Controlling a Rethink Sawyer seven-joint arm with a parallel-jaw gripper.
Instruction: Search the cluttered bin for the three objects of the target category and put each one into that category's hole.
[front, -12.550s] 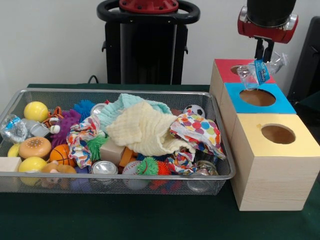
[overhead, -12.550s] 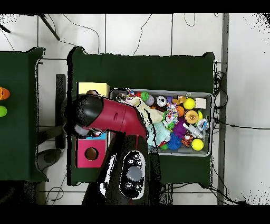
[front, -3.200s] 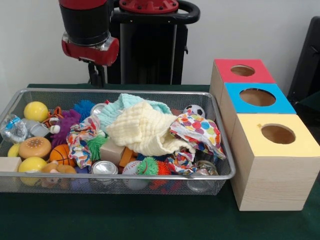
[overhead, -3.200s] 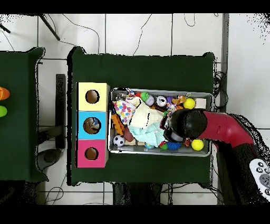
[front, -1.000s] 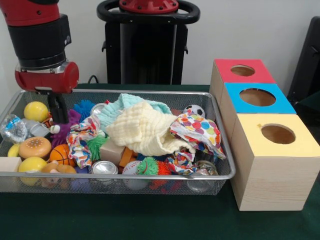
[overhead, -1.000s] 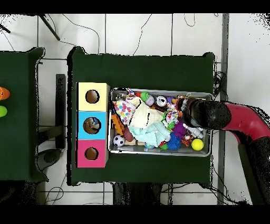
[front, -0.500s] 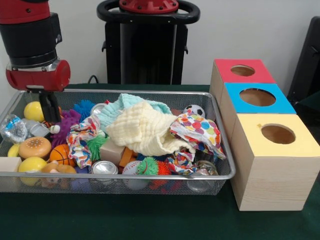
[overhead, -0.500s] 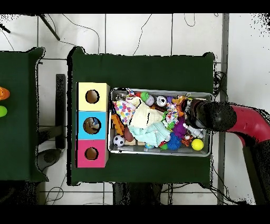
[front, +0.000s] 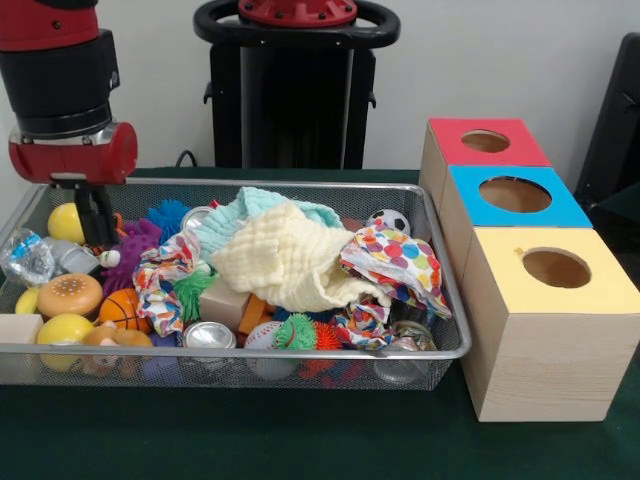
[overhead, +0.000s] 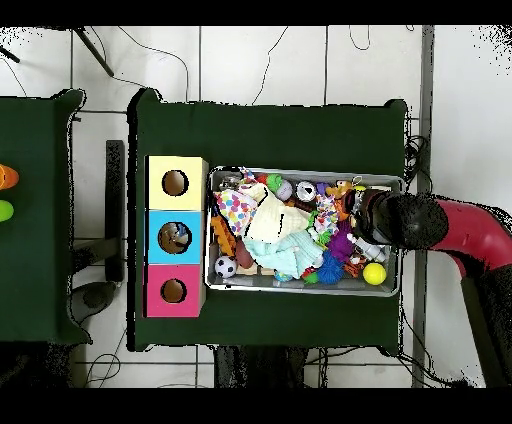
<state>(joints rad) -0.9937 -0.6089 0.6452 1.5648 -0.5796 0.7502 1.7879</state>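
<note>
Dark green cloth (front: 300, 440) covers the table, and on it sits the silver wire-mesh bin (front: 250, 352), packed with toys and rags, beside three wooden boxes with holes in their tops.

Your red and black gripper (front: 97, 228) hangs low over the bin's left end as the front view shows it. You cannot tell from either view how far apart its tips stand, and nothing shows in its hold.

The likeliest target here, in my judgement, is the crumpled clear plastic bottle (front: 28, 256). It lies against the bin's left wall, below and to the left of the gripper, near but apart from it. The round yellow ball (front: 68, 222) sits just beside the gripper, and the purple spiky toy (front: 135, 245) on its other side.

If you go straight down from here, you risk closing on the toy burger or snagging the spiky toy. The bottle is thin and springy, so a grip on its edge may slip. It is also close to the wire wall, which could block one tip.
</note>
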